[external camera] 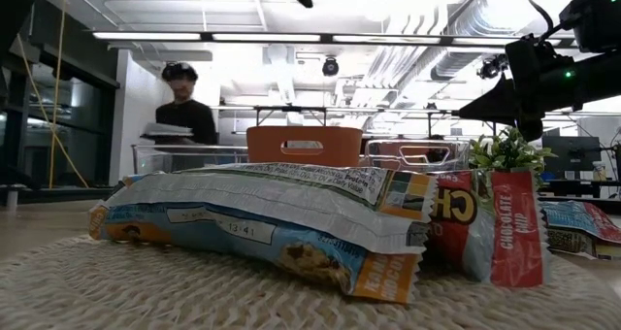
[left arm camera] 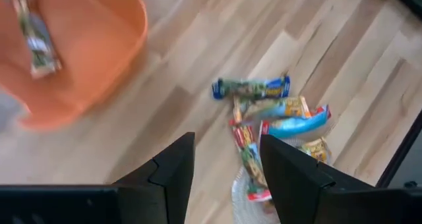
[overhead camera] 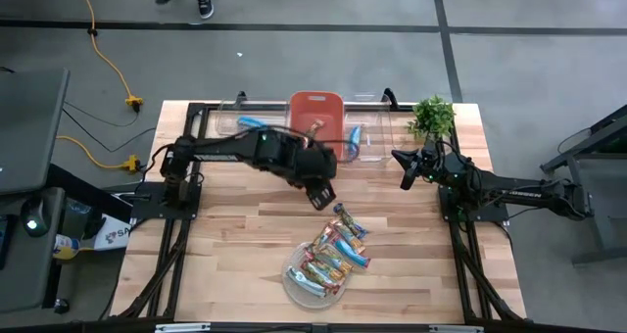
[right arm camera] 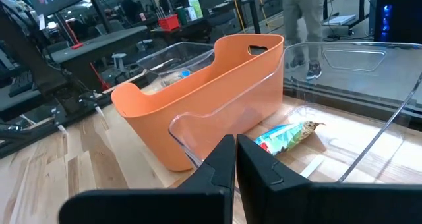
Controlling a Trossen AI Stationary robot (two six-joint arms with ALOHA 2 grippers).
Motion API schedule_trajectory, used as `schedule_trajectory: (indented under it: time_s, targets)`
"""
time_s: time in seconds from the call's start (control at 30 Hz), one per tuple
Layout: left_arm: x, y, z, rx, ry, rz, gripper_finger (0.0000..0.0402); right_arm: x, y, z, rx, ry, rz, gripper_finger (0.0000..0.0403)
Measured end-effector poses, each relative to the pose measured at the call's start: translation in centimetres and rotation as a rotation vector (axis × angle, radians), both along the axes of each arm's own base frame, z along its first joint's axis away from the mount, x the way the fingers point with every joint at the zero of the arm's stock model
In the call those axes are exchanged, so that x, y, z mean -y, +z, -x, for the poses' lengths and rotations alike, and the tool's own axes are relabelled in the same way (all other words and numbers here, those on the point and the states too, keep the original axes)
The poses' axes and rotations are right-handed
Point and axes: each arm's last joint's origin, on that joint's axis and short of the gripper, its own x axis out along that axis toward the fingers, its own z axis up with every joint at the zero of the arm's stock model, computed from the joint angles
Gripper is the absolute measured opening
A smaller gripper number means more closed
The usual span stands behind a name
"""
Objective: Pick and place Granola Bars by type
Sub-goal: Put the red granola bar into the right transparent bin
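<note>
- While your left gripper [overhead camera: 321, 197] hangs over the middle of the table [overhead camera: 235, 255], its fingers [left arm camera: 173, 168] stand apart with nothing between them.
- You see the Granola Bars [overhead camera: 331, 257] heaped on the round coiled mat [overhead camera: 294, 284] near the table's front edge, a few spilling off it toward the centre.
- One blue-ended bar [left arm camera: 250, 87] lies alone on the wood just beyond the heap.
- Your orange bin [overhead camera: 314, 118] sits at the back edge, with a single bar [left arm camera: 36, 36] inside.
- A clear bin [right arm camera: 369, 118] just beside it holds one blue-wrapped bar [right arm camera: 288, 137].
- Your right gripper [overhead camera: 404, 171] waits by the back right corner, near the small potted plant [overhead camera: 432, 116], its fingers [right arm camera: 221, 161] pressed together and empty.
- A person [external camera: 182, 116] stands in the room behind the table.
</note>
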Motion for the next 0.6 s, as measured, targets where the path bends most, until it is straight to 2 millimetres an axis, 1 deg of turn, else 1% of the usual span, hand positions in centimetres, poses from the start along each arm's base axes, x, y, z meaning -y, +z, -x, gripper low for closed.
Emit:
schedule_trajectory:
  time_s: [0.23, 0.43, 0.6]
  targets:
    - [1.9, -2.9, -0.1, -0.091, 0.098, 0.106, 0.0169, 0.0, 0.0, 0.0, 0.000, 0.000, 0.000, 0.0000]
    - [2.3, -5.8, -0.2, -0.196, 0.136, 0.210, 0.0169, 0.0, 0.0, 0.0, 0.000, 0.000, 0.000, 0.0000]
    - [2.9, -7.4, -0.8, -0.177, 0.113, 0.236, 0.0170, 0.0, 0.0, 0.0, 0.000, 0.000, 0.000, 0.0000]
